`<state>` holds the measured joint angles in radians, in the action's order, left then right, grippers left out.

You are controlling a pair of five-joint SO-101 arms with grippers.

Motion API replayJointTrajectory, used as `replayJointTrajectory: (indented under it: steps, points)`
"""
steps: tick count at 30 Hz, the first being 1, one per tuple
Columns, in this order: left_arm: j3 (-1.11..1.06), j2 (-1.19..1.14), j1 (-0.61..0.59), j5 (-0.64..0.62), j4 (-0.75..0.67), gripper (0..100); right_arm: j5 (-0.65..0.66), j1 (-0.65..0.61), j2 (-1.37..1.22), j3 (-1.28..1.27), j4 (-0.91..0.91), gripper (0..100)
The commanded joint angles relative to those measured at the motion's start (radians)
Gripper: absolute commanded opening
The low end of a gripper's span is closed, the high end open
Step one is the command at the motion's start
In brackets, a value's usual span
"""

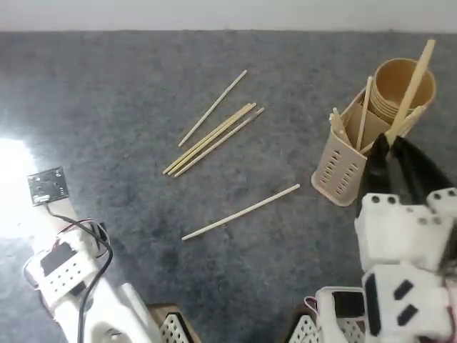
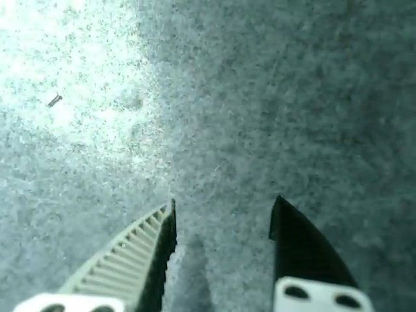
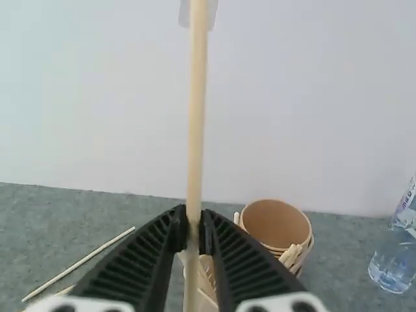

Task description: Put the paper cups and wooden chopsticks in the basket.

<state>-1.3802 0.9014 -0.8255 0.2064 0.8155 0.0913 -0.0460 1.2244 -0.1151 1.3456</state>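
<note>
High view: the paper cups (image 1: pixel 391 86) sit stacked in the basket (image 1: pixel 335 168) (on the right side). The right end effector (image 3: pixel 188 224) pinches one chopstick (image 3: pixel 197 130) standing up above the basket. More loose chopsticks (image 1: pixel 211 139) lie on the grey surface (image 1: pixel 107 107). The left end effector (image 2: pixel 224 201) gapes wide over it.

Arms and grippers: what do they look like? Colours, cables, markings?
Left arm and right arm: white blocky shells with black insets. The left one carries black and reddish cables and a small black board. Left gripper: one pale ribbed finger, one black. Right gripper: two black ribbed fingers.
</note>
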Motion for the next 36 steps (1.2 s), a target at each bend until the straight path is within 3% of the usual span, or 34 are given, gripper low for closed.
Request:
replayJointTrajectory:
  steps: [1,8,19,27,36]
  points:
    - [0.005,0.021,0.005,-0.009,-0.018,22,0.040,0.007,0.154,-0.278,-0.203,0.8]
    - [0.005,0.021,0.005,-0.009,-0.018,22,0.126,0.021,0.025,-0.393,-0.420,0.8]
    - [0.005,0.021,0.006,-0.009,-0.018,22,0.129,0.082,-0.160,-0.417,-0.693,0.8]
    - [0.005,0.021,0.006,-0.009,-0.020,22,0.118,0.125,-0.282,-0.687,-1.018,0.8]
    - [0.005,0.021,0.008,-0.009,-0.020,22,0.120,0.125,-0.280,-0.893,-1.044,0.8]
